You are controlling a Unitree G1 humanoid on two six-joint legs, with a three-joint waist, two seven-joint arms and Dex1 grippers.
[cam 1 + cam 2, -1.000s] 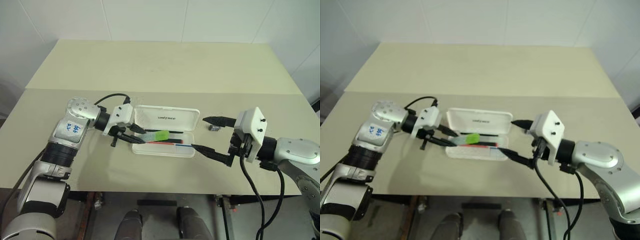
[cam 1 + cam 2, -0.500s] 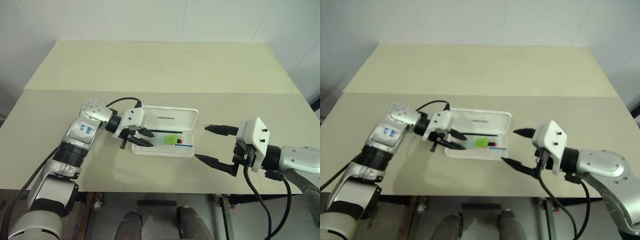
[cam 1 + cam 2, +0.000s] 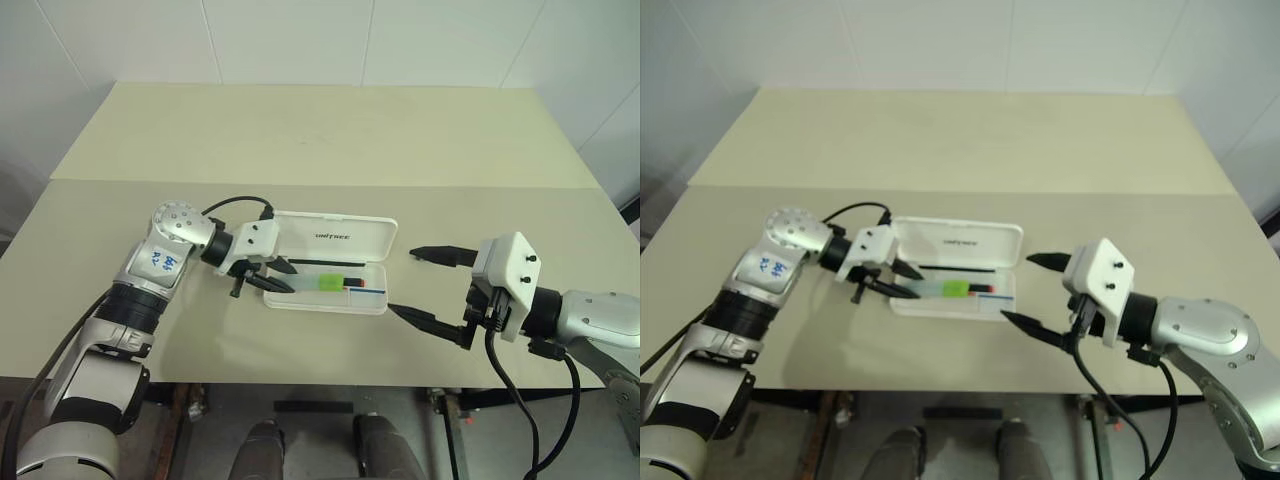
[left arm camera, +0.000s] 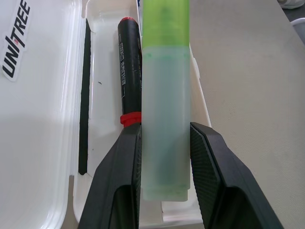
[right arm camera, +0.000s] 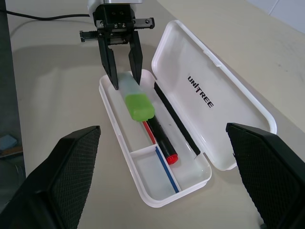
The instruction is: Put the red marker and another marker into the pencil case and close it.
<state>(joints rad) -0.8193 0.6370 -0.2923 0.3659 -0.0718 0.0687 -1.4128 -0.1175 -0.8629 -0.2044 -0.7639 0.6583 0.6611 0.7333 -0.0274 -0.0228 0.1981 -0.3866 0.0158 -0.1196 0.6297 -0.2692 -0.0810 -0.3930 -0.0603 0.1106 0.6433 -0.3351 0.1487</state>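
My workspace is a big pale beige matte tabletop (image 3: 330, 130) with a seam line running left to right across it, and a white tiled wall (image 3: 300, 40) behind its far edge.

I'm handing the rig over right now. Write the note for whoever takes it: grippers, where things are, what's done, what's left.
Left gripper: shut on the green marker, holding it low over the open pencil case, not yet released.
Right gripper: jaws wide open, holding nothing, off the case's right end.
Red marker: already lying in the case tray.
Lid: folded back flat on the table.
Done: red marker in.
Left: set the green marker beside the red one, release, pull the left gripper clear, then close the lid.
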